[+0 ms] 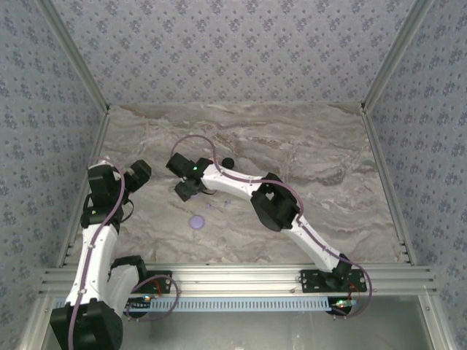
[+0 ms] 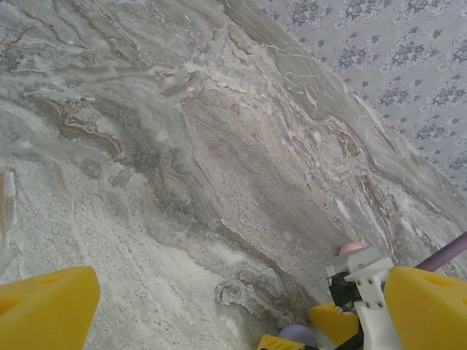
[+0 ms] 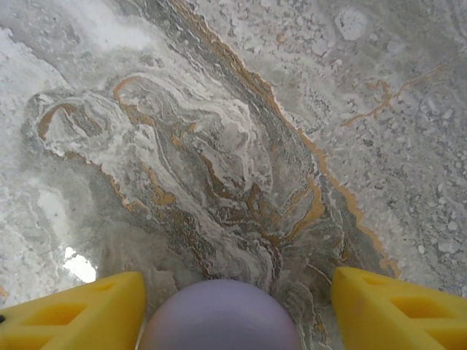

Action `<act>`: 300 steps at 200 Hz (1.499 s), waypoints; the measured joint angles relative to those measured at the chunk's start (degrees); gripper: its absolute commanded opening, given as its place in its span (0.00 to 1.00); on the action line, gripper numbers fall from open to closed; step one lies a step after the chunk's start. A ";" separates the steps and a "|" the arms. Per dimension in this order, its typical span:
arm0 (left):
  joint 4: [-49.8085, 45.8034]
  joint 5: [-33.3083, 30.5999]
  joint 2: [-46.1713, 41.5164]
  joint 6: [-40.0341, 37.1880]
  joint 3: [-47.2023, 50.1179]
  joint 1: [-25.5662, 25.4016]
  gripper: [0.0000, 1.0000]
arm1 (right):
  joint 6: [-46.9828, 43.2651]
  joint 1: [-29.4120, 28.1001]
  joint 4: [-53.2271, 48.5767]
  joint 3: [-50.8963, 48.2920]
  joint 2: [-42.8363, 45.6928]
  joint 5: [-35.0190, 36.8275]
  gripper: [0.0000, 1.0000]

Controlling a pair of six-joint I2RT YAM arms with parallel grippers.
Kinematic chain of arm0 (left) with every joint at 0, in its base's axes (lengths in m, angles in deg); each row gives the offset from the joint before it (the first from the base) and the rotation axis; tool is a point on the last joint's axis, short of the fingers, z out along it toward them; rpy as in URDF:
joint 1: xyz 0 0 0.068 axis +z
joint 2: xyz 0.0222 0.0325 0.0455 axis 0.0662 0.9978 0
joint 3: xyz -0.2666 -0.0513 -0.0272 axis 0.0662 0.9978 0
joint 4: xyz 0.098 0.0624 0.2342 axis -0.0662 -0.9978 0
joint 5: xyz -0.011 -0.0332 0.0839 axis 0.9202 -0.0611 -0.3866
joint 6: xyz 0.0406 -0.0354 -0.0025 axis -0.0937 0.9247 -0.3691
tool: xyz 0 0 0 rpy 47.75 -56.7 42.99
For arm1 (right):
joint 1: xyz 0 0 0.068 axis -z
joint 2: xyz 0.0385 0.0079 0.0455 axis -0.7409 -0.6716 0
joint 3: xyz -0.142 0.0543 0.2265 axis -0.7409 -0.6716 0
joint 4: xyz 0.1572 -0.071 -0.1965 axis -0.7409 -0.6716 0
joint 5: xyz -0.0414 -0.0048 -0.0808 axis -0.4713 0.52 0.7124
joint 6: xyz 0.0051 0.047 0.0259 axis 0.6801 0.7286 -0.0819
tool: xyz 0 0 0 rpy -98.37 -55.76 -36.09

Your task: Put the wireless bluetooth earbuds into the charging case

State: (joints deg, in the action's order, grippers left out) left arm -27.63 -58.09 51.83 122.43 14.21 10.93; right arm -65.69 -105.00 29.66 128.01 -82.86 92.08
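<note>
My right gripper (image 3: 235, 310) hangs low over the marble table (image 3: 219, 146), its yellow fingers (image 3: 73, 313) on either side of a rounded lavender object (image 3: 219, 321). A gap shows on the right side, so the jaws stand open around it. I cannot tell whether this is the charging case. The left wrist view shows the same right gripper (image 2: 310, 332), the lavender object (image 2: 295, 335) and a pinkish bit (image 2: 350, 249) behind it. From above, the right gripper (image 1: 186, 191) is left of centre and tiny pale specks (image 1: 211, 206), perhaps earbuds, lie beside it. My left gripper (image 1: 137, 175) is open and holds nothing.
A flat lavender disc (image 1: 197, 221) lies near the front, below the right gripper. A small black object (image 1: 228, 162) sits further back. Patterned walls (image 1: 233, 51) enclose the table on three sides, and an aluminium rail (image 1: 241, 277) runs along the near edge.
</note>
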 measured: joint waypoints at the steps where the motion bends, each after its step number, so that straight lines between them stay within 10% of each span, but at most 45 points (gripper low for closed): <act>1: -0.02 0.00 0.00 0.00 0.00 0.00 0.99 | 0.02 0.00 0.11 -0.13 0.04 -0.02 0.70; 171: 1.70 2.97 0.50 0.81 0.52 0.00 0.98 | -0.94 0.28 4.00 -12.98 8.00 -1.99 0.49; 238: 5.09 20.70 6.80 0.20 -3.15 -0.68 0.92 | -11.26 5.09 18.99 -37.57 38.40 -3.61 0.49; 300: 12.61 39.21 11.58 -0.02 -12.02 -12.24 0.92 | -27.80 4.52 30.69 -53.02 63.39 -2.84 0.51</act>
State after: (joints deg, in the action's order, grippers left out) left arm -15.02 -18.88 63.41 122.41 2.19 -1.31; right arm -93.49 -100.47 60.34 74.99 -19.47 89.23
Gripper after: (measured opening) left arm 0.924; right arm 0.506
